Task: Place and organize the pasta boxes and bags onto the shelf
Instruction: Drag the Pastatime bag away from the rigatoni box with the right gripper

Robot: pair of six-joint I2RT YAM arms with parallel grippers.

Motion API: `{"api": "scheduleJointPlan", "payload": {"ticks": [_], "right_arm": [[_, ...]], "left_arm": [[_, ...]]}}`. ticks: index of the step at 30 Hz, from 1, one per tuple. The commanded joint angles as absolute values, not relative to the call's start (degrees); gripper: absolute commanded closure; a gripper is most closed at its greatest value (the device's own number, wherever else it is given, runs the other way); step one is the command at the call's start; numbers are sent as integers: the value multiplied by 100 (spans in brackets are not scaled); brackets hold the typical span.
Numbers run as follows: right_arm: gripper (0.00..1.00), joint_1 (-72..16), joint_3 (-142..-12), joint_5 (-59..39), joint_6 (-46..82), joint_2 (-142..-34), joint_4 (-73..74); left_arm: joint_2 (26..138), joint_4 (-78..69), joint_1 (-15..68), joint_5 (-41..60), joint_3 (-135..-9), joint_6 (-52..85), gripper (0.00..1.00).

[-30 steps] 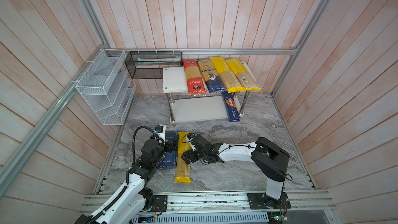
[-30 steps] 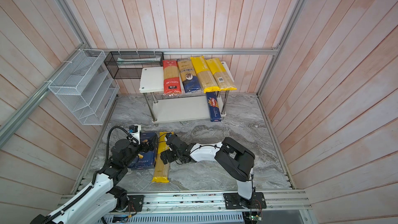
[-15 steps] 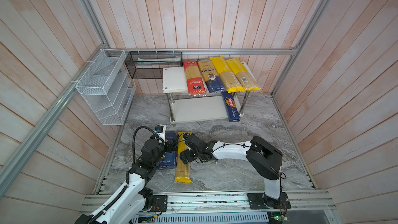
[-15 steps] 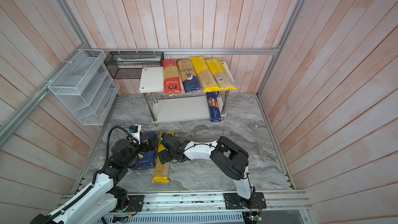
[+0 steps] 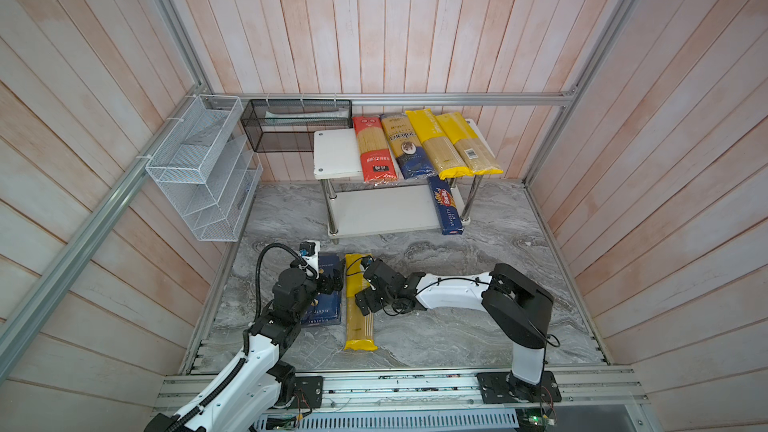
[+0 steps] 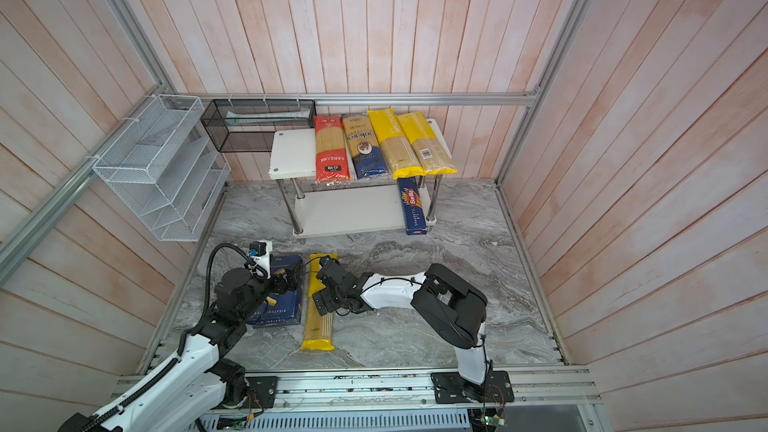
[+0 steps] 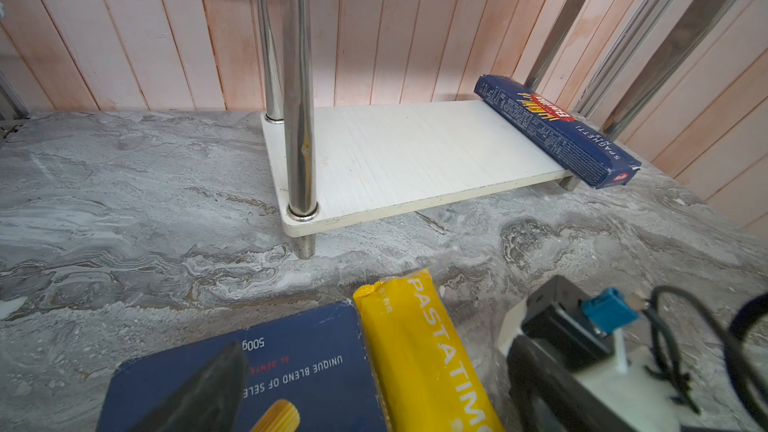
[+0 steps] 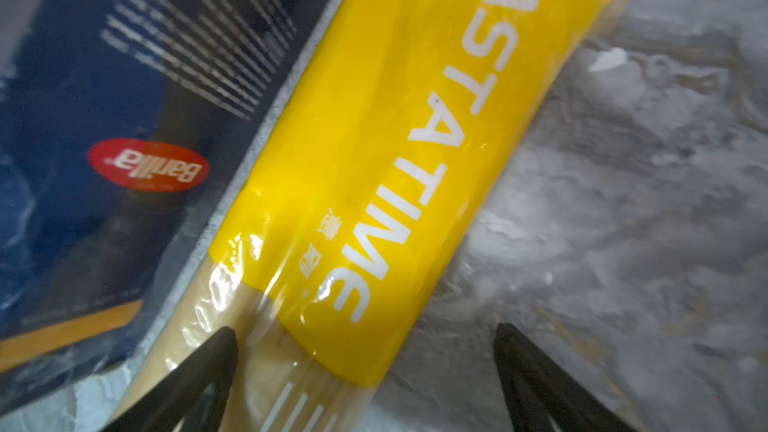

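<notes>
Slightly rightward since a second ago, my right gripper (image 8: 365,332) sits over the long yellow-ended clear spaghetti bag (image 8: 374,139), jaws spread — clear of the adjacent dark blue cardboard box (image 8: 62,89).

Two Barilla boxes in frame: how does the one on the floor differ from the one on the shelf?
Shape: the floor box is wide; the shelf box is long and narrow.
Place: the floor box lies on the marble floor beside a yellow bag; the shelf box lies on the lower board of the shelf, its near end overhanging the edge.
Print: the floor box reads rigatoni, the shelf box spaghetti.
Both are dark blue with a red logo.
</notes>
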State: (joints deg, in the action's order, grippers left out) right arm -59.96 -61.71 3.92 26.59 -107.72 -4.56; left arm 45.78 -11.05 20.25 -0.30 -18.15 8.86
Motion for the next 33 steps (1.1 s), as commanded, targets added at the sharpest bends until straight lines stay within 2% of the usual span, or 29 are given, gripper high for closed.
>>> {"api": "scheduleJointPlan", "payload": {"ticks": [1,12,15,18,33], "right_arm": [[2,-5616,-5593,508,2672,-10642,-1007],[2,-5398,-5346,394,1901,-9678,-874],[2,-5397,-5227,39,1727,-9511,-563],[2,-5419,-5287,-244,1722,-9607,-481],[2,-5800,-5532,-196,2231,-10296,-445]], "left_arm": [[4597,-1081,1997,-35,-1806,916,0],[4607,-1095,1996,0,-1815,912,0],[4627,-1092,1992,-8,-1815,913,0],[4654,-1091,1996,0,-1833,913,0],[4718,-1083,1991,5,-1863,902,0]]}}
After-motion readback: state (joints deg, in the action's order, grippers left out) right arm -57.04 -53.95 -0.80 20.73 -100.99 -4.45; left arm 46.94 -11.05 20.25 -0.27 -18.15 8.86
